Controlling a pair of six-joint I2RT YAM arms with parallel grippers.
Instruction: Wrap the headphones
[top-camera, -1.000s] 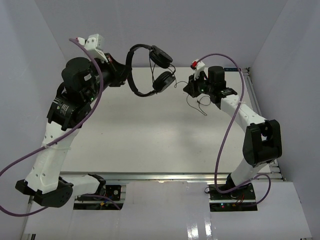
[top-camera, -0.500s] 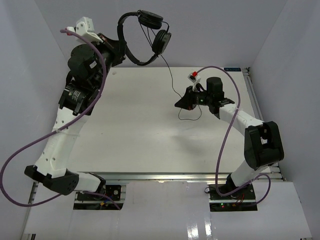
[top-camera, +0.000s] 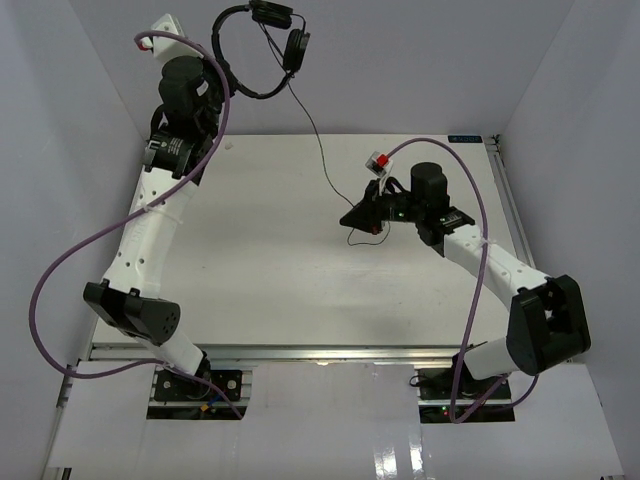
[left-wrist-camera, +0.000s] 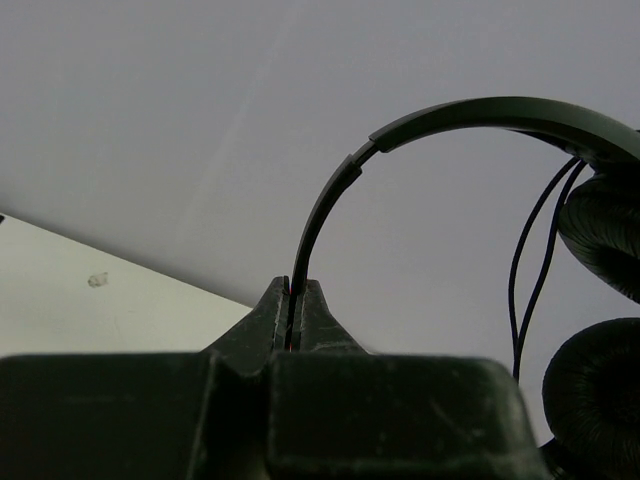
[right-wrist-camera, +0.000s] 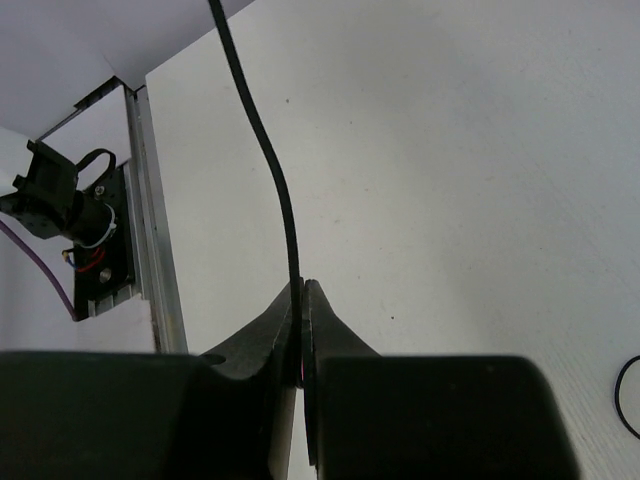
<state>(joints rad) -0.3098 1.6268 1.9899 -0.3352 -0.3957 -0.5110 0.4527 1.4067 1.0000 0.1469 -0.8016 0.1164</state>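
Observation:
The black headphones (top-camera: 262, 40) hang high above the table's far left side, held by the thin headband (left-wrist-camera: 470, 110). My left gripper (top-camera: 224, 74) is shut on that headband, which is pinched between the tips (left-wrist-camera: 294, 290). Both padded earcups (left-wrist-camera: 605, 230) hang at the right of the left wrist view. The thin black cord (top-camera: 316, 140) runs down from the earcups to my right gripper (top-camera: 350, 218), which is low over the table's middle right. That gripper (right-wrist-camera: 301, 285) is shut on the cord (right-wrist-camera: 262, 140). A slack loop of cord (top-camera: 365, 238) lies beside it.
The white table (top-camera: 250, 260) is boxed in by pale walls on the left, back and right. A metal rail (top-camera: 320, 352) runs along the near edge. Thick purple robot cables (top-camera: 60, 290) loop off both arms.
My left arm has swung the headphones back toward the far-left corner. My right gripper has slid left and nearer with the cord, and the cord between them is drawn out longer.

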